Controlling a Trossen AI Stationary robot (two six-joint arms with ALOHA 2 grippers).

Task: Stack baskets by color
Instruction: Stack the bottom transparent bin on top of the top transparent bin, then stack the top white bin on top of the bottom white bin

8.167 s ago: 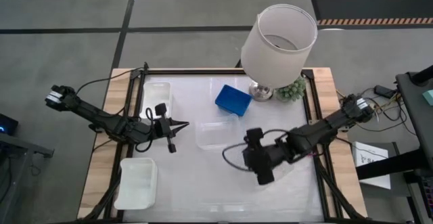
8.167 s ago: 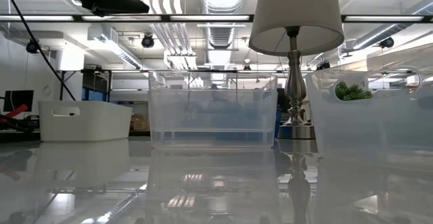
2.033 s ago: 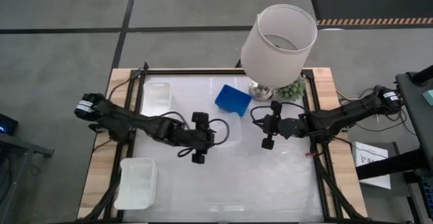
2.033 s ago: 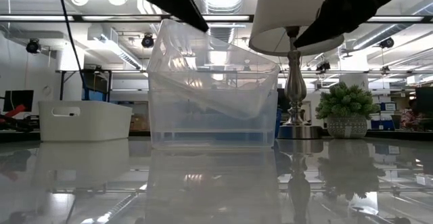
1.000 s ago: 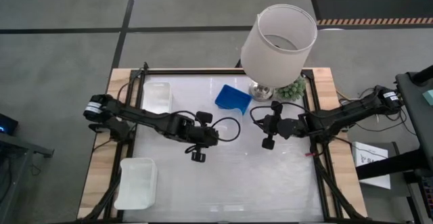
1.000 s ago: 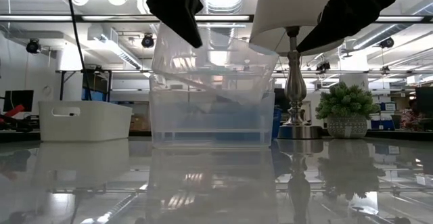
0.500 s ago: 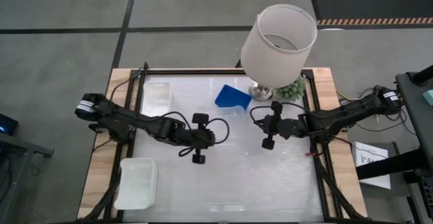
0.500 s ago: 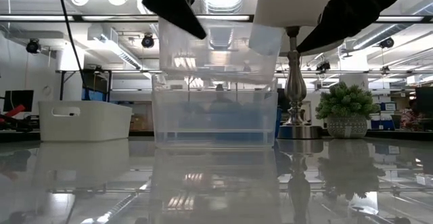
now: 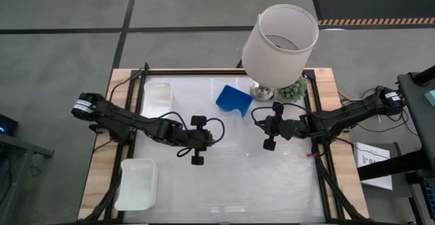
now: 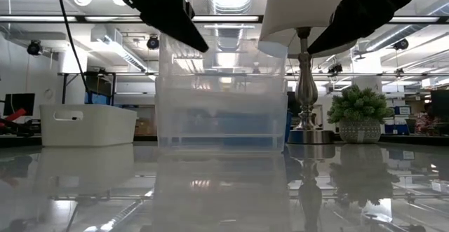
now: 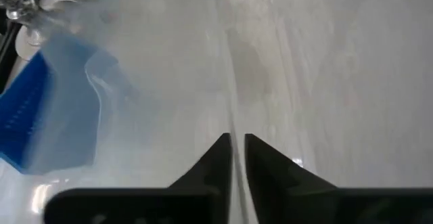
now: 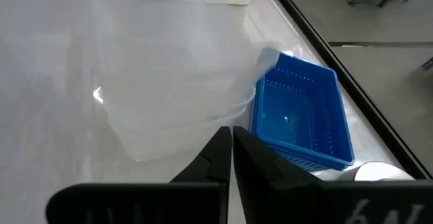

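While the clear transparent plastic baskets (image 10: 222, 95) now sit level, one nested in the other, at the centre of the white bench (image 9: 231, 177), a second ago the upper one hung tilted above; I judge the clear stack finished. At twelve o'clock lies the blue mesh-sided basket (image 9: 233, 100); at eleven and seven the opaque white baskets (image 9: 138, 183), unstacked. Left end effector (image 9: 196, 139), fingers a sliver apart astride the clear rim; right end effector (image 9: 270, 125), pressed together, waits at three. Six o'clock offers room.
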